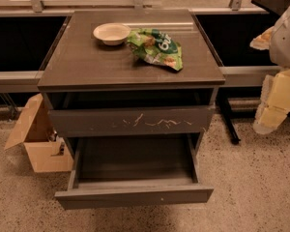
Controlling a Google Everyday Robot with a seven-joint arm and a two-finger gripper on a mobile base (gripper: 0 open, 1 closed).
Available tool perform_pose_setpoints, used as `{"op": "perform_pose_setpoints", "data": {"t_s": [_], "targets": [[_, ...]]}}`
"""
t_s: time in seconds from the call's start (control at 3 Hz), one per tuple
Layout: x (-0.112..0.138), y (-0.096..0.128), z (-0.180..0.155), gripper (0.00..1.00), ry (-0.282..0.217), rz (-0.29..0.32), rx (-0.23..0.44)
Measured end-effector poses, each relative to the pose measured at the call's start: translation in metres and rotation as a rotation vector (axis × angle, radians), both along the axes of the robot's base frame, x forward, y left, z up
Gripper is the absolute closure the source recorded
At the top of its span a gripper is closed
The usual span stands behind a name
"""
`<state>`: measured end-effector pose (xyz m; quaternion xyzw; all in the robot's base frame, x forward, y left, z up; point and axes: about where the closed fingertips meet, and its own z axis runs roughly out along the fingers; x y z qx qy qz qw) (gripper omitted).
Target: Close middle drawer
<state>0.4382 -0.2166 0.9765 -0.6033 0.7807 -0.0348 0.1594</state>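
The middle drawer (134, 196) is pulled far out of the dark grey-brown cabinet (87, 66). Its flat front has a tiny white speck right of centre, and its inside (133, 159) is empty. Above it, the drawer front with many white scratches (131, 121) stands slightly out from the cabinet. My arm and gripper (274, 100) hang at the right edge of the view. They are to the right of the cabinet, apart from it, and well above the floor.
A white bowl (111, 33) and a green snack bag (157, 47) lie on the cabinet top. An open cardboard box (36, 139) stands on the floor to the left. A dark table leg (228, 120) stands to the right of the cabinet.
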Motion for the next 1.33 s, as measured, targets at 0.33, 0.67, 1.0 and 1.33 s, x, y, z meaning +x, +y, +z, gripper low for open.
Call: {"op": "perform_pose_setpoints", "data": {"t_s": [0.33,0.67,1.0,1.33], "targets": [[0.000,0.001,0.001,0.00,-0.008,0.001,0.002],[0.001,0.003,-0.014,0.00,-0.014,0.032,0.034],[0.000,0.008,-0.040,0.00,-0.013,0.074,0.087],[-0.002,0.013,-0.063,0.00,-0.014,0.098,0.153]]}}
